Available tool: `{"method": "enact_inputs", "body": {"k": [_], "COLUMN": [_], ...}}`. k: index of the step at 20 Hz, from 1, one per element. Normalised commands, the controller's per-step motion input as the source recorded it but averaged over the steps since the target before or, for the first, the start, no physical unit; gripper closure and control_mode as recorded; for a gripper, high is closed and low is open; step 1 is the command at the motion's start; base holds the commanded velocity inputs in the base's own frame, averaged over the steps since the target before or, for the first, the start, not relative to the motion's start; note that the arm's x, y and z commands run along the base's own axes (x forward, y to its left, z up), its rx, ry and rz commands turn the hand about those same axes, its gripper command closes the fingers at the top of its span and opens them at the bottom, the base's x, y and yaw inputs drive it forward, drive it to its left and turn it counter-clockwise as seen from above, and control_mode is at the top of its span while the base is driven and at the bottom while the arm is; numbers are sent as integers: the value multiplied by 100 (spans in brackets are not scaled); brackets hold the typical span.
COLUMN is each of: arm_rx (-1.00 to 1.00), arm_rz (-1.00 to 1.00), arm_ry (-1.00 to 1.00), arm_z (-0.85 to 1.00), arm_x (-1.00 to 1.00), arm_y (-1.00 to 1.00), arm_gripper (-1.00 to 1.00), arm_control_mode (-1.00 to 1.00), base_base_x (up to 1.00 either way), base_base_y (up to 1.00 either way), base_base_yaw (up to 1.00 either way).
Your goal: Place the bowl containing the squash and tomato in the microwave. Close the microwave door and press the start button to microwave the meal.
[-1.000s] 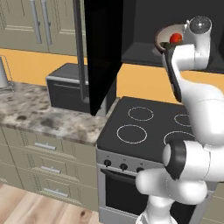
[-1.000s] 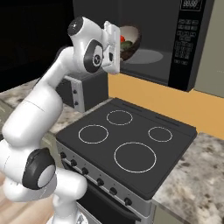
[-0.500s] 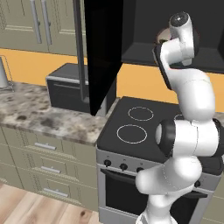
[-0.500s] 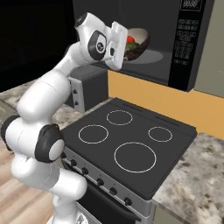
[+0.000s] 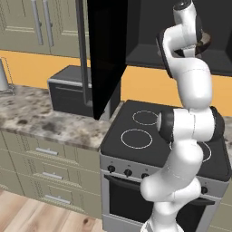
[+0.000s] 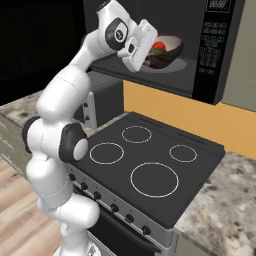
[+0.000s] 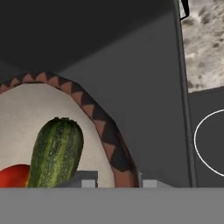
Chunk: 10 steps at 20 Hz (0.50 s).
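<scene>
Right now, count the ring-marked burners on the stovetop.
4, all on the black stovetop in the right base view: front left, large front right, back left, small back right. None looks hidden there; the arm covers some in the left base view.

Arm [image 6: 65,95]: glossy white rounded segments, dark grey bands at the joints. Flat white boxy hand [image 6: 139,44] at its end. Bulbous white base column.

Tomato [image 7: 13,176] and bowl [image 7: 26,105] cut by frame edge.
</scene>
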Motion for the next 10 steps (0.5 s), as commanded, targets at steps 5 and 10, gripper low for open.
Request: {"method": "enact_inputs", "body": {"k": [5, 10], "arm_rx": [0, 0], "arm_rz": [-7, -3], "arm_ry": [-2, -16], "arm_z": [-48, -57], "arm_x": [15, 0], "arm_y": [-4, 0], "arm_gripper": [-100, -100], "arm_control_mode": [-100, -100], "base_base_x": [0, 0], "base_base_y": [0, 0], "base_base_yaw": [0, 0]}}
